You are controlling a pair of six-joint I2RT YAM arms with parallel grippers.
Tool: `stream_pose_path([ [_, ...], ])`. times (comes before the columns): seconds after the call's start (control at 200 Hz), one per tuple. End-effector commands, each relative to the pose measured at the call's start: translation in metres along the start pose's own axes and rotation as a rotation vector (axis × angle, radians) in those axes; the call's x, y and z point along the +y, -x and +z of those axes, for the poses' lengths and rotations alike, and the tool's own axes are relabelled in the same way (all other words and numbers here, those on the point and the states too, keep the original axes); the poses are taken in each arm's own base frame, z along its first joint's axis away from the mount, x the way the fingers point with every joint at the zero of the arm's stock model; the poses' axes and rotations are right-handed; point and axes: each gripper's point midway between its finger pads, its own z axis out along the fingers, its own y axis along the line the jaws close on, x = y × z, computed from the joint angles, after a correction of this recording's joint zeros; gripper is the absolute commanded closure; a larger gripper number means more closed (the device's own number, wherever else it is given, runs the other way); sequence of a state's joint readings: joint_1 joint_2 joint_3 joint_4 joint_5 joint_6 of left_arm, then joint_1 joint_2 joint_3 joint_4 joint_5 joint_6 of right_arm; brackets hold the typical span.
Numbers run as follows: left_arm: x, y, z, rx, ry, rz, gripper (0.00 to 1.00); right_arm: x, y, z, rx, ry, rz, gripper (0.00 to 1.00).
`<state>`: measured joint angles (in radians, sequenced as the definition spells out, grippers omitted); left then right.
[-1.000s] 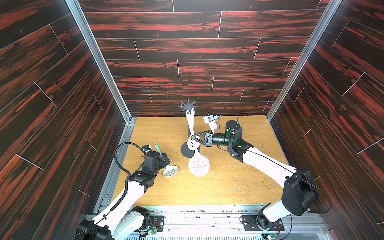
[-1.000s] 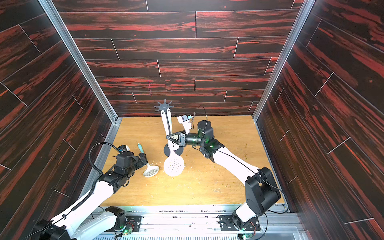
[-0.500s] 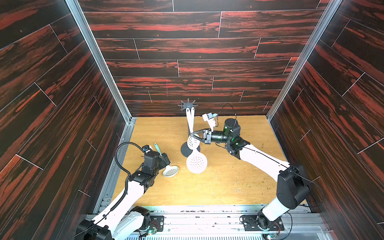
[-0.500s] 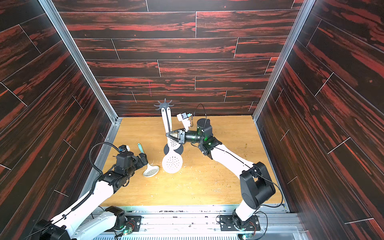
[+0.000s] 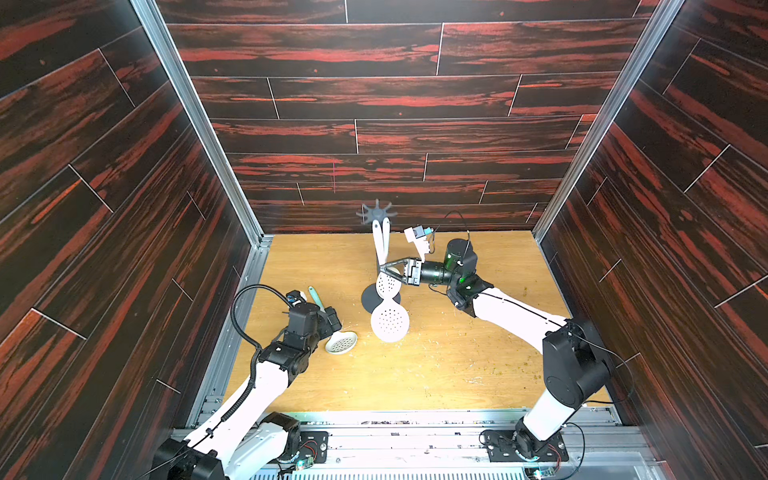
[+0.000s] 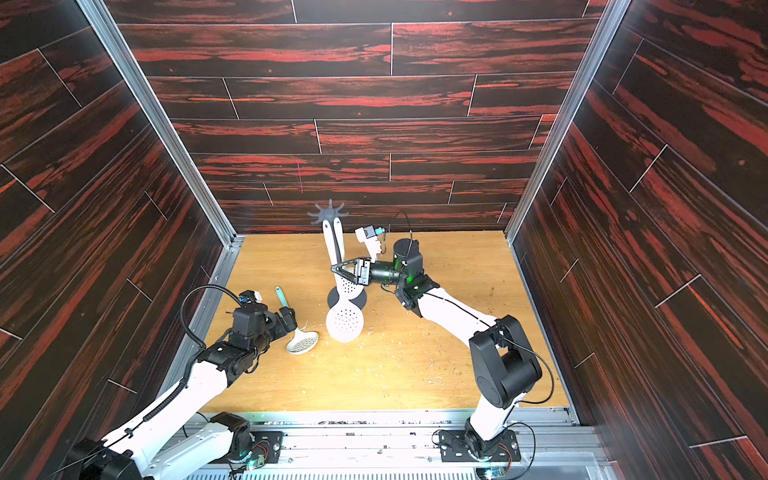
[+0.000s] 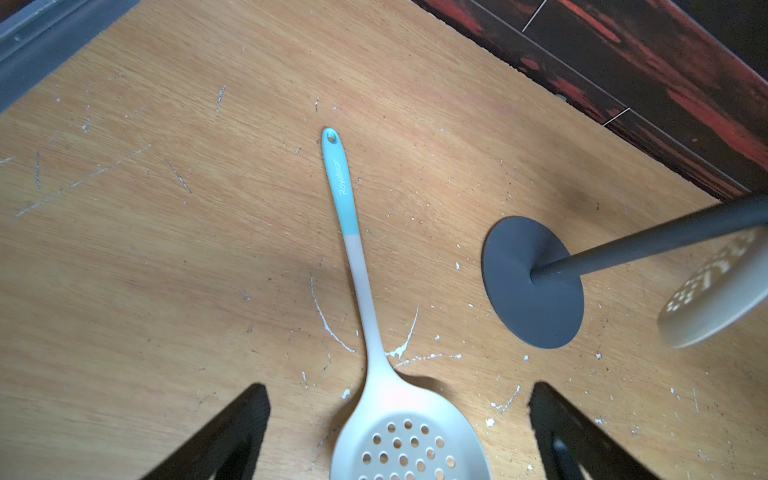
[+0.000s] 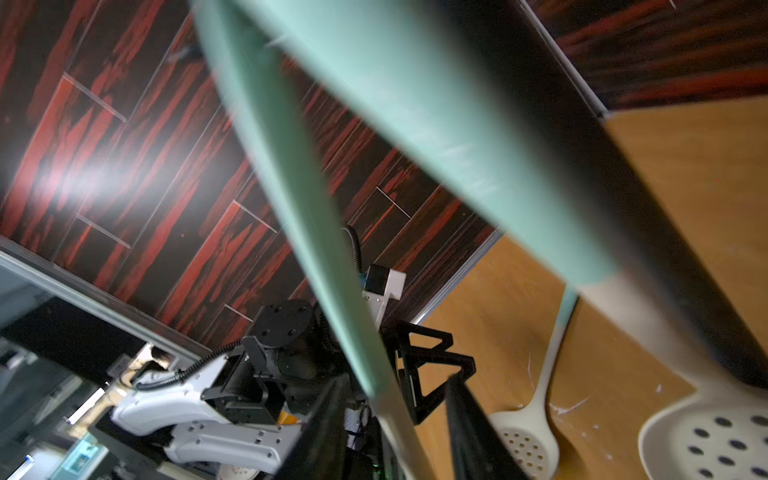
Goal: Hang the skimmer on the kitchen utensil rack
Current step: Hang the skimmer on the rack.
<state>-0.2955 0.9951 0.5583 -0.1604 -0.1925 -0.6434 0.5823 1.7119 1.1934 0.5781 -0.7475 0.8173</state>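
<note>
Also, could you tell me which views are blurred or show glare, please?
Right wrist view: the near teal handles are smeared, and glare washes the wall. Left wrist view: the lying skimmer is sharp, the hanging head blurred. Both top views: sharp.

Two arms fill the lower part of the frame, the left arm [image 5: 270, 378] at lower left and the right arm [image 5: 515, 318] at lower right, each made of glossy white shells between chunky black joint housings, on a bolted black base plate [image 5: 498, 451]. A ribbed black hose [image 5: 234, 316] loops off the left one, while a thin black wire [image 5: 521, 306] runs along the right, whose wrist glows with a green light [image 5: 462, 280]. Both end in a small white camera bracket [image 5: 415, 237] and black, open-framed triangular jaws.
</note>
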Motion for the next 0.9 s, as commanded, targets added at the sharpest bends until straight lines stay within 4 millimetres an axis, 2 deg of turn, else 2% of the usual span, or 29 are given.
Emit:
stream_pose_path([
  [0.0,-0.003,0.007,0.002,-0.004,0.006,0.008,0.0,-0.02,-0.014,-0.006,0.01,-0.062,0.076,0.36],
  [0.14,-0.01,0.024,0.005,-0.037,0.021,0.009,0.0,-0.015,-0.022,-0.018,0.023,-0.125,0.051,0.23],
  [0.331,-0.039,0.064,0.012,-0.105,-0.011,0.018,0.0,-0.012,-0.04,-0.044,0.055,-0.247,0.02,0.17],
  [0.416,-0.061,0.084,0.019,-0.127,-0.061,0.036,0.0,-0.014,-0.049,-0.056,0.065,-0.302,0.011,0.14],
  [0.471,-0.083,0.093,0.025,-0.13,-0.135,0.069,0.08,-0.015,-0.053,-0.064,0.069,-0.335,0.014,0.14],
  [0.606,-0.132,0.113,0.037,-0.122,-0.291,0.151,0.15,-0.015,-0.052,-0.086,0.04,-0.327,0.045,0.14],
  [0.726,-0.157,0.122,0.05,-0.112,-0.352,0.221,0.18,-0.01,-0.049,-0.103,0.013,-0.325,0.038,0.14],
  [0.817,-0.178,0.123,0.055,-0.103,-0.438,0.303,0.23,-0.007,-0.049,-0.109,0.014,-0.327,0.019,0.14],
  [0.892,-0.187,0.126,0.056,-0.113,-0.47,0.34,0.27,-0.006,-0.05,-0.111,0.021,-0.328,0.017,0.14],
])
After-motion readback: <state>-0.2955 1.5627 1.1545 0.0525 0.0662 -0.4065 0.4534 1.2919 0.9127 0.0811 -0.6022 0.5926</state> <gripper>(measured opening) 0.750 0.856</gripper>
